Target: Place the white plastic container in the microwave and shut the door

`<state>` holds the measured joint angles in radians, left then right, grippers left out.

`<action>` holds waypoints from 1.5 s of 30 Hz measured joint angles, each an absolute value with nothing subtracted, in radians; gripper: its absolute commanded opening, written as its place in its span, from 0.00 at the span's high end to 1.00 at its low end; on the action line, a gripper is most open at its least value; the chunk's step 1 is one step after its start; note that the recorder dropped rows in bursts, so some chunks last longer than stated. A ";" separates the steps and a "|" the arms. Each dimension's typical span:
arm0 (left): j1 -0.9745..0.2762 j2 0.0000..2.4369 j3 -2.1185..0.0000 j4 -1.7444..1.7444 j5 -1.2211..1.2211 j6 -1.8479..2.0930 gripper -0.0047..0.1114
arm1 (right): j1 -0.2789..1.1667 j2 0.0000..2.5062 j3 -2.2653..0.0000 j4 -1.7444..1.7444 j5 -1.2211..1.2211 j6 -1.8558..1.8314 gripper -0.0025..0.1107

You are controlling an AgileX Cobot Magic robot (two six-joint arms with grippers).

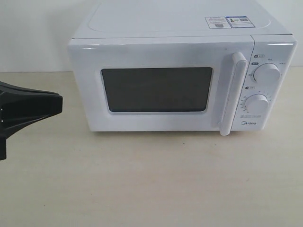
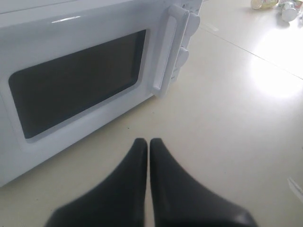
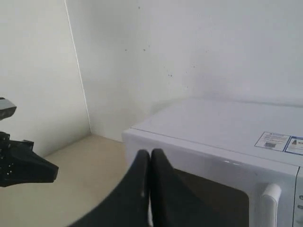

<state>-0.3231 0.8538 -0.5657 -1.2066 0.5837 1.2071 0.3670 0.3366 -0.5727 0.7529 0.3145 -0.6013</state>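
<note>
The white microwave (image 1: 180,28) stands at the back of the table, its door (image 1: 156,90) closed, with a dark window and a tall white bar handle (image 1: 234,94). Two round dials (image 1: 267,74) sit on its right panel. My left gripper (image 1: 59,106) hovers left of the microwave, black fingers pressed together and empty; its wrist view shows the tips (image 2: 148,142) over bare table in front of the door (image 2: 75,85). My right gripper (image 3: 150,153) is shut and empty, raised in front of the microwave's top (image 3: 227,123); it is outside the exterior view. The white plastic container is out of view.
The beige tabletop (image 1: 156,179) stretches in front of the microwave. A white wall (image 3: 142,56) rises behind it. Small objects (image 2: 277,5) lie far off on the table in the left wrist view.
</note>
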 measured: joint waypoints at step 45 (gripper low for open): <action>-0.323 0.854 -0.566 -1.204 0.582 1.205 0.92 | 0.198 0.008 -0.115 0.667 0.053 -0.553 0.98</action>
